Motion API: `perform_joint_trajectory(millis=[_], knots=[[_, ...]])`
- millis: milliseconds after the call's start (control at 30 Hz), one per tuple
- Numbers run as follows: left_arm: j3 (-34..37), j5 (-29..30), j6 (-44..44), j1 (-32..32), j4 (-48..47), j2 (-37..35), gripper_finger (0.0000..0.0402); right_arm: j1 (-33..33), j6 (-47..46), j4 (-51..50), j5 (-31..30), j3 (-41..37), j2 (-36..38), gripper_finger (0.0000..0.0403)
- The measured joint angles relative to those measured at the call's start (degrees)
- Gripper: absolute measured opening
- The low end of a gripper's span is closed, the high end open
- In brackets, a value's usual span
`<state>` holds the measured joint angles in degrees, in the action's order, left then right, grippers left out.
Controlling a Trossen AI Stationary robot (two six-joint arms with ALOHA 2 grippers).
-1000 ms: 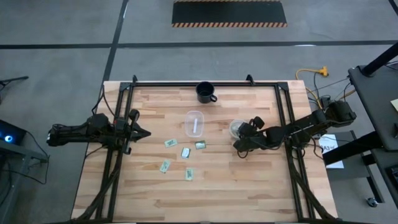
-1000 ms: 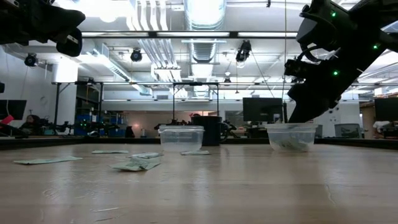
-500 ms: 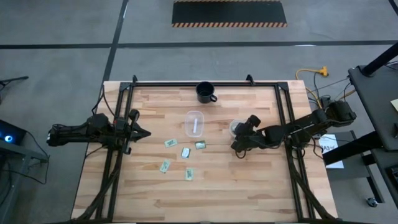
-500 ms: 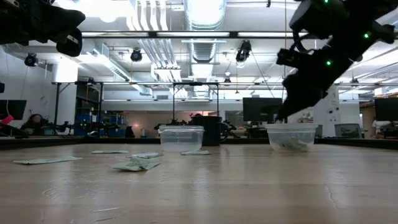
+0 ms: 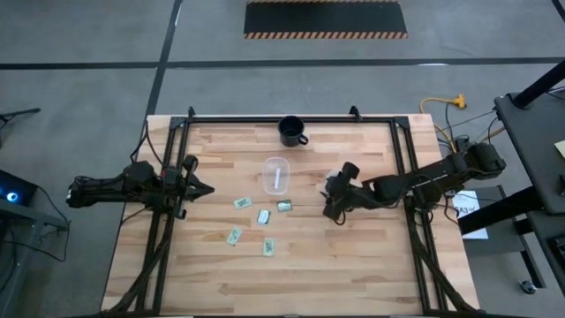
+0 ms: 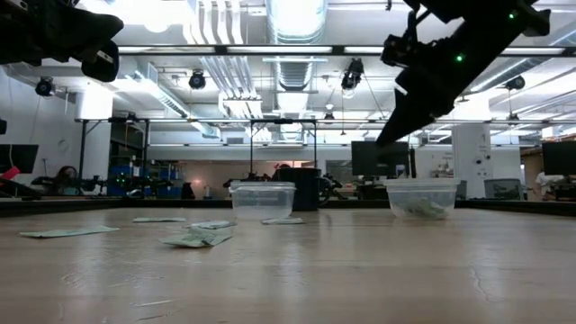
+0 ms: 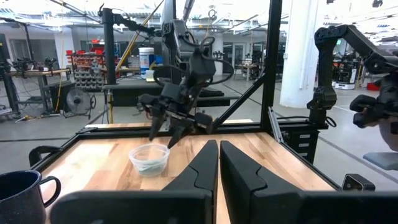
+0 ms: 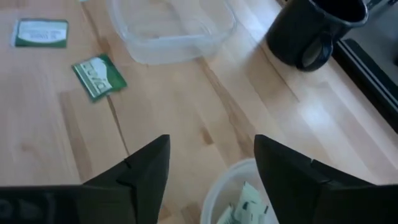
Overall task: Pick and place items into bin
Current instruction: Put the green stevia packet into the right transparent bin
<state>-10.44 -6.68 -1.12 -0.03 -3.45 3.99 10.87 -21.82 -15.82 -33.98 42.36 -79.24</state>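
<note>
The job looks partly done. Several packets [image 8: 245,202] already lie in the round clear cup [image 6: 421,193], which stands at about two o'clock from the table's middle and seems to serve as the bin. The right gripper [image 8: 211,149] hangs above and just beside that cup, its fingers spread apart with nothing between them.

Five loose packets [image 5: 263,215] lie flat on the wood, scattered from the centre out toward seven and nine o'clock, well apart from the cup. Each, I judge, needs its own pick and drop.

A rectangular clear tub [image 5: 276,164] sits near twelve o'clock of the loose group (something pale lies inside; whether it is a packet I cannot tell), with a dark mug [image 5: 292,131] beyond it.

The left gripper [image 5: 205,188] waits at the nine o'clock edge, fingers pressed together on nothing.
</note>
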Motion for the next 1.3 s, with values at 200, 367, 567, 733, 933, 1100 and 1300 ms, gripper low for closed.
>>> perform_joint_trajectory(millis=[200, 367, 567, 733, 933, 1100, 1300], knots=[[0.00, 0.01, 0.00, 0.02, -0.02, 0.00, 0.0000, -0.02, 0.81, 0.34, 0.04, 0.78, 0.00, 0.0255], [0.01, 0.01, 0.00, 0.00, -0.01, 0.00, 0.0000, -0.02, 0.85, 0.65, 0.02, 0.78, 0.00, 0.0282], [0.02, 0.02, 0.00, 0.00, 0.00, 0.00, 0.0000, -0.02, 0.85, 1.23, 0.02, 0.78, -0.32, 0.0321], [0.02, 0.00, 0.02, 0.00, -0.02, 0.00, 0.0000, -0.02, 0.84, 1.62, 0.00, 0.76, -2.04, 0.0354], [0.01, 0.00, 0.00, 0.01, 0.00, 0.00, 0.0000, -0.04, 0.11, 1.77, -0.04, 1.32, -4.58, 0.0370], [0.02, 0.02, 0.00, 0.02, -0.04, 0.00, 0.0000, -0.08, 0.61, 2.02, 1.76, 3.28, -6.96, 0.0370], [0.02, 0.02, 0.00, 0.00, -0.03, 0.11, 0.0000, -0.14, 11.14, 7.51, 10.17, 6.52, -11.54, 0.0370]])
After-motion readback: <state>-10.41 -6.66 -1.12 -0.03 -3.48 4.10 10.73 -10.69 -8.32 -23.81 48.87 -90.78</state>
